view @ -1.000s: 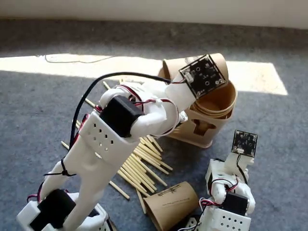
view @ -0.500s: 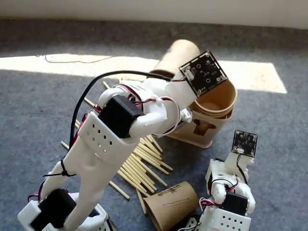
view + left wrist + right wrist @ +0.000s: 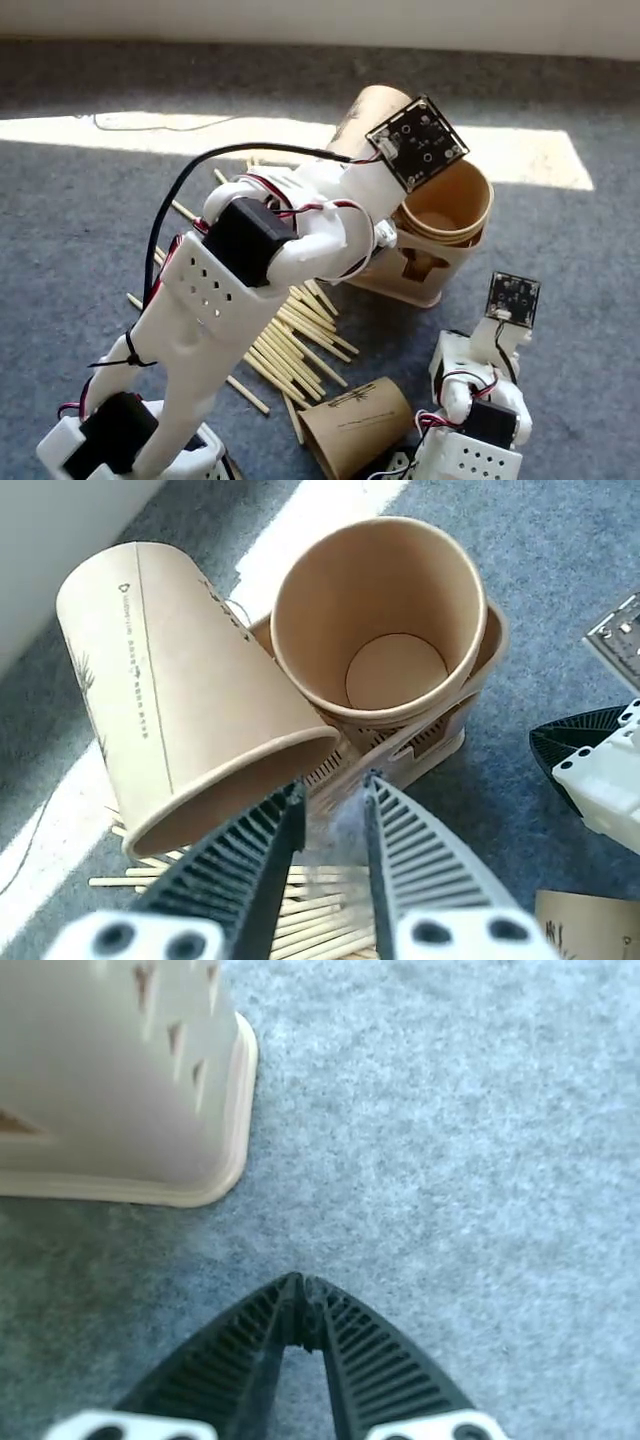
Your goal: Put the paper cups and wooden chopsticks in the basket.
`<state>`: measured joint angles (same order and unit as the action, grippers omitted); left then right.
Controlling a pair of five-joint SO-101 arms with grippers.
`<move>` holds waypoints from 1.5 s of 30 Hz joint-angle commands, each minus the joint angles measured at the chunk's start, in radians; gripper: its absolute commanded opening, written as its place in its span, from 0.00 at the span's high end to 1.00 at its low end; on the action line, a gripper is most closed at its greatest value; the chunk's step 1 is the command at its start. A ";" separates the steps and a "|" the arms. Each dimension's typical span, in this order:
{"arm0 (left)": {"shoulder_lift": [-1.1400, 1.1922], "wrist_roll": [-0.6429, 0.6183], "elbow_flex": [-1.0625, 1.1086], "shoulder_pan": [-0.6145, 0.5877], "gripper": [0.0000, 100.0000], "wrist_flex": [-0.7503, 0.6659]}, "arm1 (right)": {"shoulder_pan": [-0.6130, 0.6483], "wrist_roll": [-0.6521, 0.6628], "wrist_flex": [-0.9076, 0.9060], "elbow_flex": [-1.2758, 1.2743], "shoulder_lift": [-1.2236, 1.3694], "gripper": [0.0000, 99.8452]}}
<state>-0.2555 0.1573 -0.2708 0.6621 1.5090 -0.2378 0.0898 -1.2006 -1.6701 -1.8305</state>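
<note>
High view, with both wrist views. The left arm (image 3: 250,270) reached over the wooden chopsticks (image 3: 300,340) to the basket (image 3: 420,280). The left gripper (image 3: 332,785) had its fingers (image 3: 270,850) part open, beside the mouth rim of the tilted paper cup (image 3: 190,700). That cup was lying across the basket's rim. Its long axis was slanted, with the base raised and pointing away toward the far wall and the open mouth pointing down toward the gripper. In the high view the same cup (image 3: 370,115) rose behind the wrist camera board.

The nested paper cups (image 3: 445,205) stood upright inside the basket with their mouths up, so the round bottom (image 3: 395,670) showed from the left wrist.

The fallen paper cup (image 3: 355,425) lay on its side on the grey carpet (image 3: 570,250), between the two arm bases. Its long axis ran roughly across the view, with the mouth toward the left arm's base and the base toward the right arm (image 3: 470,390).

The chopsticks lay in a loose pile on the carpet beside the basket and partly under the left arm. Most of them ran diagonally.

The right gripper (image 3: 302,1305) hung over bare carpet near a corner of the basket (image 3: 120,1080). Its fingertips met and it held nothing.
</note>
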 commanded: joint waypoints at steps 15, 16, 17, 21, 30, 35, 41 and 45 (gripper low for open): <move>-0.030 -0.427 -0.048 -0.093 0.78 0.029 | -0.013 -0.005 0.022 -0.108 -0.007 0.98; -0.047 -0.427 -0.047 -0.091 0.78 0.031 | -0.013 -0.005 0.022 -0.108 -0.007 0.98; -0.067 -0.428 -0.045 -0.090 0.78 0.031 | -0.013 -0.005 0.022 -0.108 -0.007 0.98; -0.145 -0.470 -0.044 -0.084 0.78 0.025 | -0.013 -0.005 0.022 -0.108 -0.007 0.98; -0.157 -0.489 0.122 -0.084 0.78 -0.075 | -0.013 -0.005 0.022 -0.108 -0.007 0.98; -0.159 -0.491 0.223 -0.084 0.78 -0.201 | -0.013 -0.005 0.022 -0.108 -0.007 0.98; -0.226 -0.493 0.266 -0.054 0.78 -0.233 | -0.013 -0.005 0.022 -0.108 -0.007 0.98; -0.306 -0.493 0.363 -0.044 0.78 -0.339 | -0.013 -0.005 0.022 -0.108 -0.007 0.98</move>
<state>-0.4918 -0.3230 0.0514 0.5976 1.2543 -0.2394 0.0898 -1.2006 -1.6701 -1.8305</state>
